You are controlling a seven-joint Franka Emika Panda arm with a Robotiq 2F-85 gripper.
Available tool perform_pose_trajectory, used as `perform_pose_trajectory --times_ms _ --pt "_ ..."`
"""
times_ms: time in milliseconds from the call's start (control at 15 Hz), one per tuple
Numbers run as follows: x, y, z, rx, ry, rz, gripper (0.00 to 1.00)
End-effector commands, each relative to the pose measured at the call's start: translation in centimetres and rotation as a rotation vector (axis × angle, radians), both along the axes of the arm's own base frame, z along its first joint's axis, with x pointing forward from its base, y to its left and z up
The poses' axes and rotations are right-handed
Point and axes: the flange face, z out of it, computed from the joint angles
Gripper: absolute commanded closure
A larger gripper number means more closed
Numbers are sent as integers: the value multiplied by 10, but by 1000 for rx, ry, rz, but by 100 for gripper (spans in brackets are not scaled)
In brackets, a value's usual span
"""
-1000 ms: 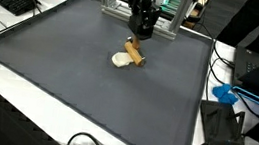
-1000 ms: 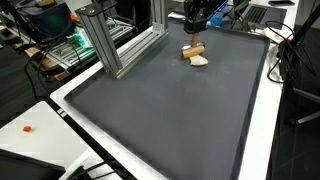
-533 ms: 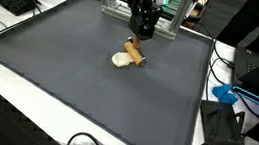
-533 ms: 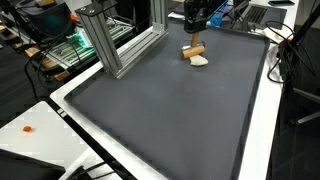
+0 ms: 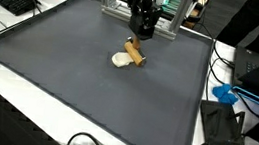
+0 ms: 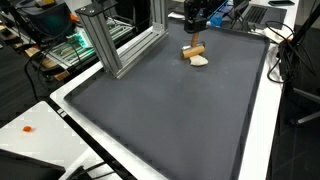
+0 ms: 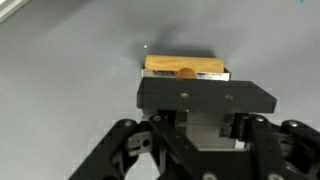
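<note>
Same as a second ago: no shift of gripper (image 5: 145, 29) or wooden roller (image 5: 133, 52).
Holding the roller by its handle on the grey mat's far half, just beside a white piece (image 5: 120, 60). Only in both exterior views: that white piece and the length of the handle down to the roller. Only in wrist view: the roller's metal frame, close ahead. Open or clenched: clenched on the handle.
</note>
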Motion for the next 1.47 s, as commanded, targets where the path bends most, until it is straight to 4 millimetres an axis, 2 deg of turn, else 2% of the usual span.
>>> perform_pose_trajectory --times_ms 0,133,200,267,333,400,467,533,600,667,867,1133,1400 --pt "-8 -3 -14 -6 9 18 57" --pt "-8 -2 -14 0 -1 14 57" --pt "-8 -1 -13 -2 -4 15 61" --pt "-7 -1 -12 -1 -6 15 48" --pt "-7 -1 -12 -1 -6 18 25" --pt "-7 0 -12 0 -5 20 16" --pt "-7 0 -13 -1 -4 20 16" --pt "-8 0 -14 -3 -7 19 50" --pt "-8 0 -15 -1 -8 18 45" --pt "-9 1 -15 0 -12 21 45" --pt "-8 -1 -12 0 -23 19 66" --pt "-8 -2 -9 0 -31 51 66" --pt "-6 -7 9 7 -46 174 66"
